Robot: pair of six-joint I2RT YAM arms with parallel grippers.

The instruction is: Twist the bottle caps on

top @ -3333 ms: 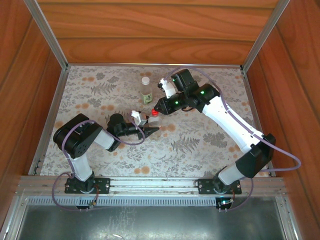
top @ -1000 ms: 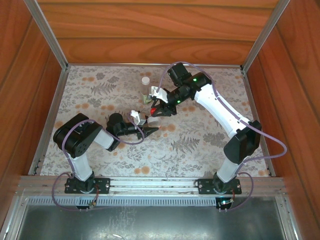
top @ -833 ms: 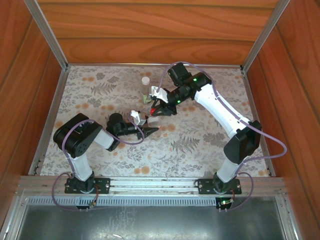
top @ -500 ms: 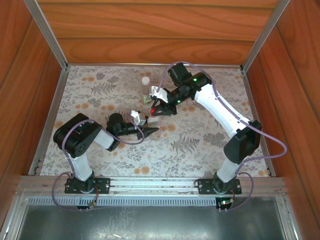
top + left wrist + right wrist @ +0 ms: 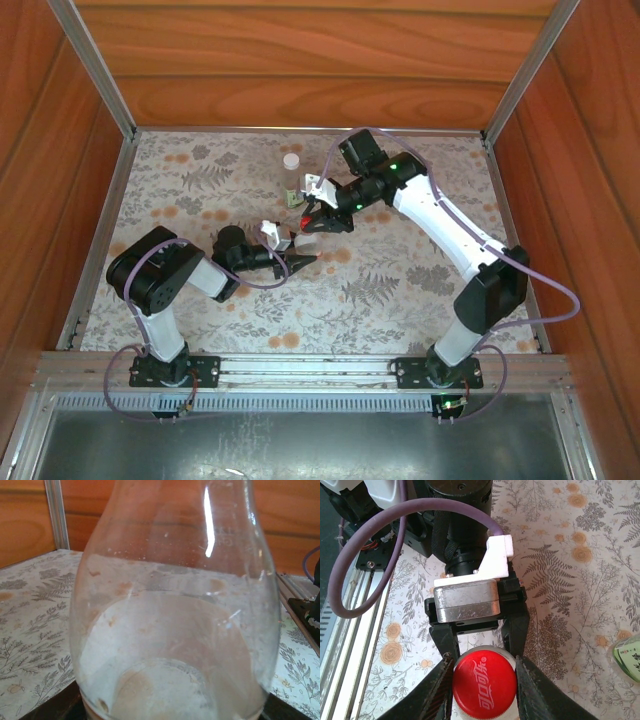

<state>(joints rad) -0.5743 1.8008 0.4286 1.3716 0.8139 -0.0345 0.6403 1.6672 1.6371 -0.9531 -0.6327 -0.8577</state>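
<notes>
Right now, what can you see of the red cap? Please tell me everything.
The red cap is a small round plastic screw cap with pale lettering on its flat top. It faces up, sitting on the mouth of the clear bottle. The right gripper is loosened around it, one dark finger on each side.

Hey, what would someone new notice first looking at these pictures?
A red cap between the loosened fingers of the right end effector atop a clear bottle, mid-table, which the left end effector grips. Behind it stands a second bottle with a white cap on, on a floral tablecloth.
</notes>
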